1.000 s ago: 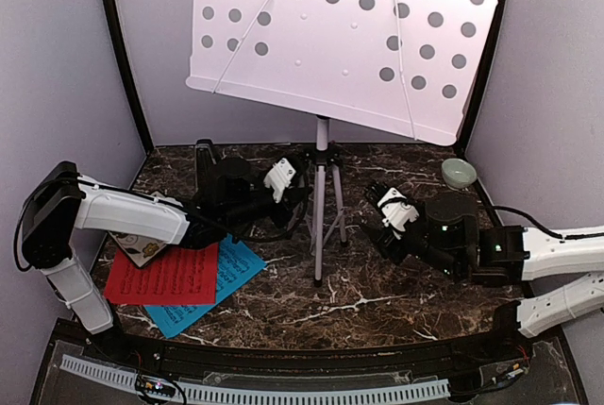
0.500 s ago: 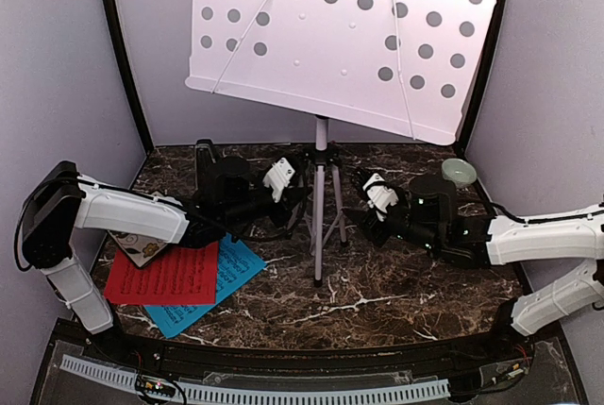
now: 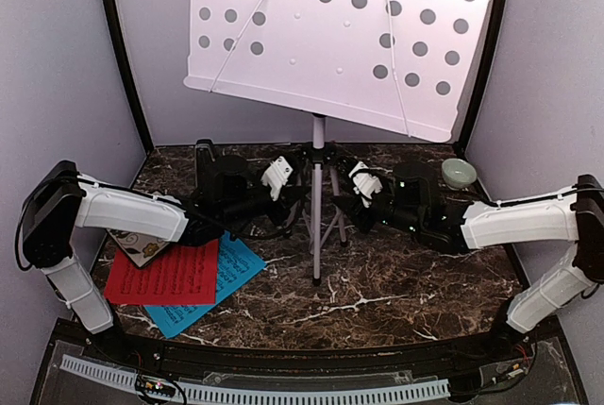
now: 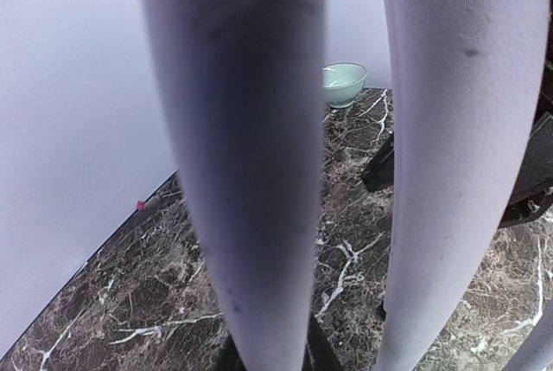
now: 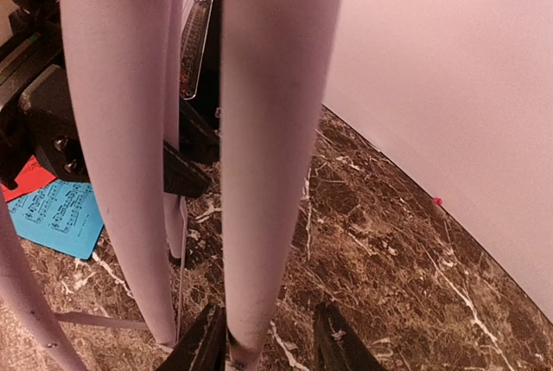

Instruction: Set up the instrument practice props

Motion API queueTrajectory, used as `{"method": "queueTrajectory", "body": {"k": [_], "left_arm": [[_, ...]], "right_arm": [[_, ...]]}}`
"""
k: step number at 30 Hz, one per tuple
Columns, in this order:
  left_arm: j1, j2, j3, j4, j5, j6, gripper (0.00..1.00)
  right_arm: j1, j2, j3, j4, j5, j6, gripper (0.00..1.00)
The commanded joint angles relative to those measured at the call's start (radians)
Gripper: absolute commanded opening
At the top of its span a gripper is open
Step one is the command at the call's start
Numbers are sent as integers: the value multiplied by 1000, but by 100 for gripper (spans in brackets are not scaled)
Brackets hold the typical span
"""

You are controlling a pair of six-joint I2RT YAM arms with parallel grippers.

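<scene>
The white perforated music stand rises on tripod legs at the table's middle. My left gripper is shut on the left leg, with black fingertips hugging it low in the left wrist view. My right gripper straddles the right leg. Its left finger touches the leg, and a gap shows at the other finger, so it is open. Red sheet and blue sheet lie front left. The black metronome stands behind my left arm.
A pale green bowl sits at the back right by the wall. A floral tile pokes out under my left arm beside the red sheet. Grey walls close in on both sides and at the back. Dark marble table spreads in front.
My right arm has swung left from mid-right of the table to the stand's right leg, its jaws narrowing around it. The stand's desk shifted slightly. The left arm holds still.
</scene>
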Motion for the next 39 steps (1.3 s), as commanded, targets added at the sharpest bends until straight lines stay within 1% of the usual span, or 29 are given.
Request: {"method": "queueTrajectory", "body": {"k": [1,7,14,15,21,26,31,35,39], "left_arm": [[17,37,-12,-105,-41,117,0],[21,38,-12,-100,-39,121,0],[42,17,-41,-90,-30,167,0],[44,14,-41,-94,-30,176,0],[92,-1,-22,-121,-7,217,0],[136,42,31,-146,-3,259,0],[172,98,77,-129,-3,295,0],[188,150,117,-102,-29,336,0],[214,195,160,-63,-50,359,0]], "right_arm": [[-11,40,59,65,-58,0,33],[-22,63,71,69,-62,-1,22],[-66,30,67,38,-60,-22,1],[-73,28,75,21,-57,-33,0],[-132,-7,79,-23,-42,-62,0],[-201,-13,93,-38,-41,-83,0],[-256,21,146,-60,-29,-130,0],[-326,51,187,-56,-66,-131,0],[-371,98,237,-54,-75,-160,0]]}}
